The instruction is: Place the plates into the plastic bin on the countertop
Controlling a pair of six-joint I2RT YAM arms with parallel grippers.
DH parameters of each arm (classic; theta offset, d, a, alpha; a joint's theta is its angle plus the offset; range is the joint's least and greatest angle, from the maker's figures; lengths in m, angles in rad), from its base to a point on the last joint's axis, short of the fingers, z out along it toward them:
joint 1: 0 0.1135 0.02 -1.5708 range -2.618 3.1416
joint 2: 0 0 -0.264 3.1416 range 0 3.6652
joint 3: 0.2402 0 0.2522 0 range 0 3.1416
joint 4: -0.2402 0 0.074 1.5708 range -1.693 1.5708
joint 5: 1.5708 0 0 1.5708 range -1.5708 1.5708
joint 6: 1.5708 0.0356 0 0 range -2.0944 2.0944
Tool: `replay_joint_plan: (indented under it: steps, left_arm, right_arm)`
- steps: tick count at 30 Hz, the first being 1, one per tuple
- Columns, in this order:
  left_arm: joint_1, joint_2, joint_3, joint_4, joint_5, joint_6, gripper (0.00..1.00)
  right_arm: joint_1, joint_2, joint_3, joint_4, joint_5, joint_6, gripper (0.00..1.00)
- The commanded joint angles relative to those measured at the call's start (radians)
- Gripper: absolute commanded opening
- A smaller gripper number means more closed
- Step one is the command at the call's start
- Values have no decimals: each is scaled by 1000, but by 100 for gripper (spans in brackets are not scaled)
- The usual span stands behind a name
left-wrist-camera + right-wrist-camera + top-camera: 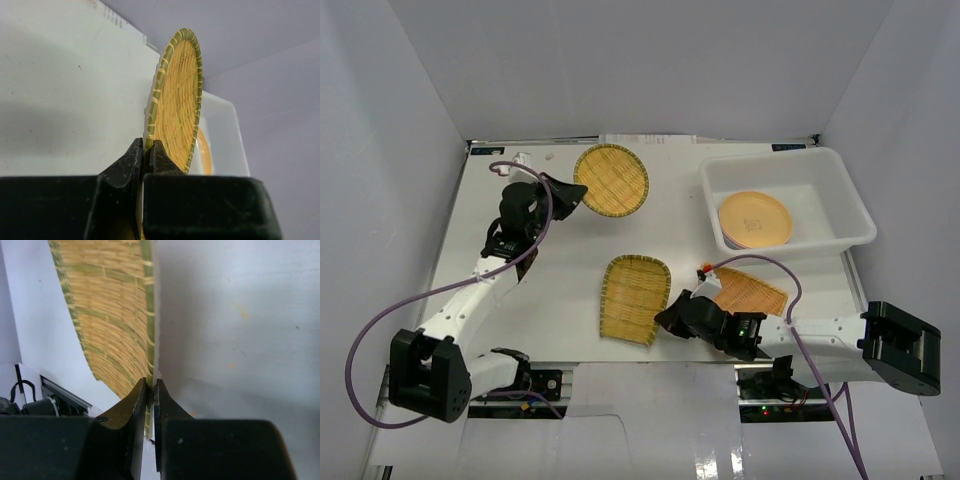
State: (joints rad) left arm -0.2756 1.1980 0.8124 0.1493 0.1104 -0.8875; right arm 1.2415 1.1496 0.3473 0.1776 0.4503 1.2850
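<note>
- The left jaws are clamping on the rim of the round bamboo tray (611, 180) at its 8 o'clock edge (the left wrist view is showing the green-bound rim (180, 100) pinched between both tips).
- That tray is hanging in the air toward 11 o'clock above the white surface (560, 285), well apart from the plastic bin (785, 175).
- The right jaws are pinching the scoop-shaped tray (634, 298) at its 4 o'clock edge. The tips are standing nearly together, with only the woven rim (110, 315) between them.
- The scoop-shaped tray is lying near 6 o'clock on the surface.
- The fan-shaped tray (752, 293) is lying toward 4 o'clock, near the bin's 6 o'clock wall.
- The bin is standing at 2 o'clock, holding the orange-yellow plate (755, 218) on top of other round plates (these are mostly hidden beneath it).
</note>
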Motion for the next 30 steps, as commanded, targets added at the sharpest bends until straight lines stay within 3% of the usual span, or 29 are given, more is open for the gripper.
replay_joint_plan:
  steps: [1, 8, 17, 26, 30]
  left_arm:
    - [10, -93, 67, -8, -26, 16, 0]
    - [12, -201, 155, -88, -17, 47, 0]
    - [12, -271, 192, -116, 23, 35, 0]
    - [12, -215, 238, -44, 238, -62, 0]
    - [1, -144, 245, 12, 337, -117, 0]
  right_arm:
    - [6, -34, 64, 75, 70, -79, 8]
    - [3, -91, 240, 68, 171, -378, 8]
    - [-169, -211, 343, 37, 94, -478, 8]
    - [-549, -329, 452, -50, 79, -613, 8]
    - [-861, -323, 458, -66, -83, -581, 8]
